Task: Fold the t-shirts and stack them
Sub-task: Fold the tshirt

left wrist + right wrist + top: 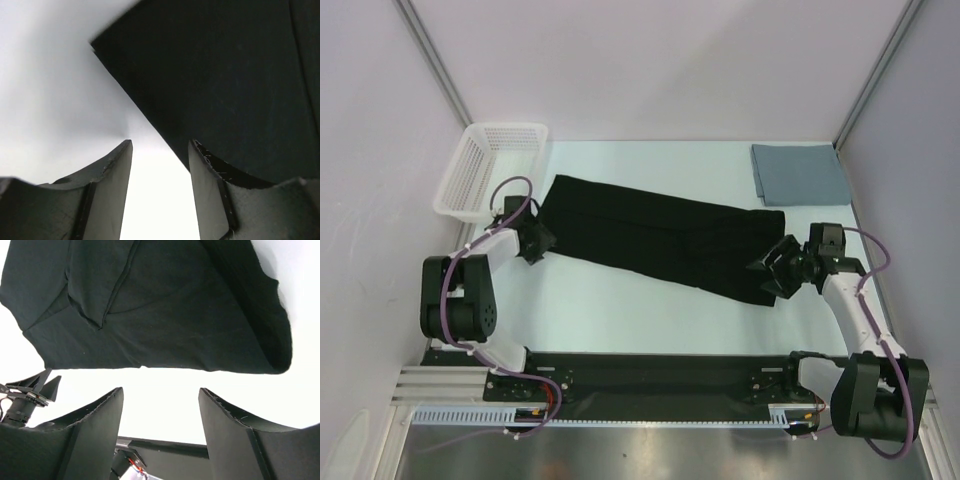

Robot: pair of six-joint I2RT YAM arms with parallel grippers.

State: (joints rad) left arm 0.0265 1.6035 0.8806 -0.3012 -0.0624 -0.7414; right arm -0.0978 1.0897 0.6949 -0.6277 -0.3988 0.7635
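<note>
Showed black t-shirt folded into a long band across the tabletop, 10 to 4 o'clock; slate grey-blue t-shirt folded at 2 o'clock. Found left end effector and right end effector spread, empty, at the band's ends. Probably needed every layer pinched evenly.

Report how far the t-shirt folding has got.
Done: the grey-blue shirt lies folded at the far right corner. In hand: the black shirt is a long narrow strip across the table; the left gripper and right gripper sit open at its ends, holding nothing. Left: fold the strip shorter and stack the two.
</note>
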